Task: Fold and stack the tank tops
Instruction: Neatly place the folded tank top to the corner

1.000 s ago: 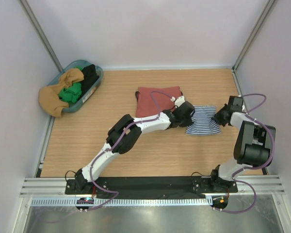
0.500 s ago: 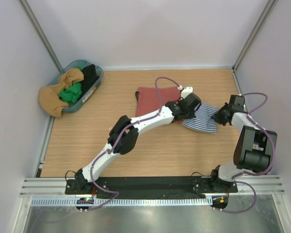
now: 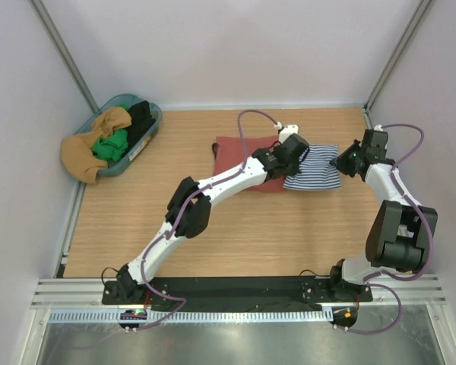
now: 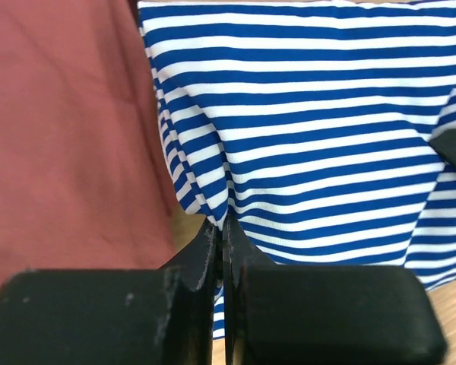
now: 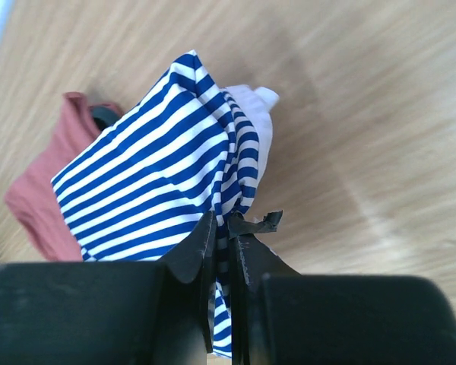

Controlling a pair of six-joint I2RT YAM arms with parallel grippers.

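The striped tank top (image 4: 304, 114) has navy-blue and white horizontal stripes throughout; the rust-red tank top (image 4: 68, 129) is plain brick red over its visible surface. The table (image 3: 213, 228) is light wood grain, enclosed by pale lilac-white walls (image 3: 228, 53); the basket (image 3: 156, 118) is teal and holds a mustard-yellow cloth (image 3: 87, 156), a bright green cloth (image 3: 110, 144) and a black cloth (image 3: 140, 114). The left arm (image 3: 228, 179) and the right arm (image 3: 399, 228) have white links with black joints and motor housings; the left gripper (image 4: 220, 228) and the right gripper (image 5: 224, 224) are matte black.

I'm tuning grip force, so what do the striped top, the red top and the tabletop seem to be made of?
The striped tank top: thin, matte knit, probably stretchy jersey; it puckers into fine folds where pinched. The red tank top: similar soft matte cloth, creased. The table: wood-look board, likely laminate, smooth, visible grain.
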